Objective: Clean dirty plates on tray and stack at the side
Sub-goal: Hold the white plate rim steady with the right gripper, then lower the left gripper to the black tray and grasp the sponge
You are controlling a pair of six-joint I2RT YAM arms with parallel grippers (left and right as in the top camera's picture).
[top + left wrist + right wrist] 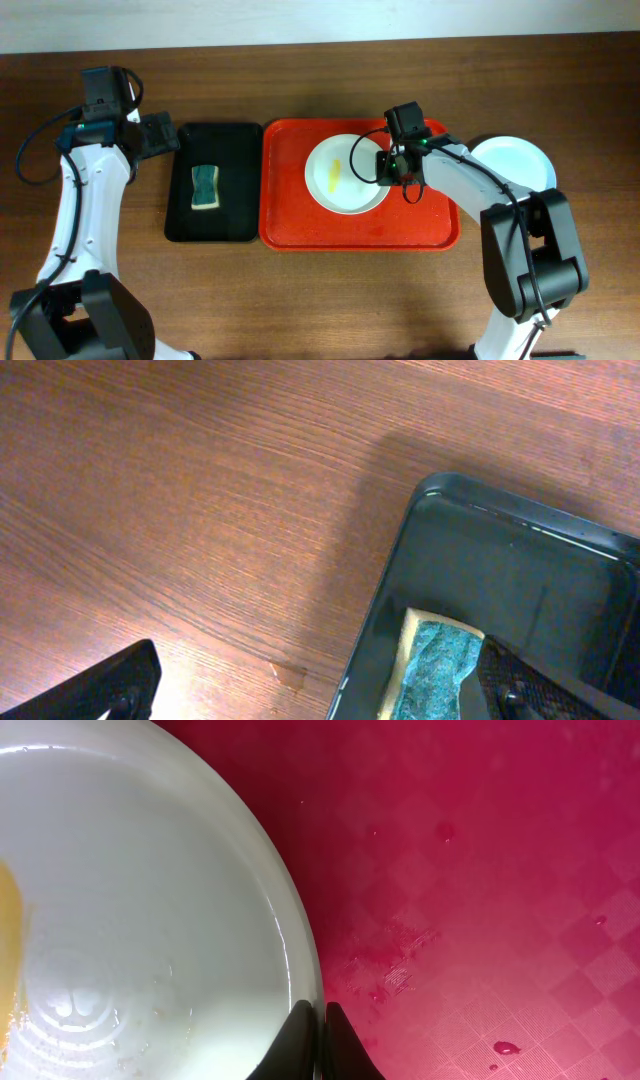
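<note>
Right jaws pinch white plate (pixel 150 920) on red tray (pixel 300 225); left jaws apart over table (pixel 300 300).

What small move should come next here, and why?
Probably the left end effector, open at the black tray's corner, should shift over and lower onto the sponge lying in it. The white plate on the red tray carries a yellow smear, and the right end effector seems to pinch its rim.
</note>
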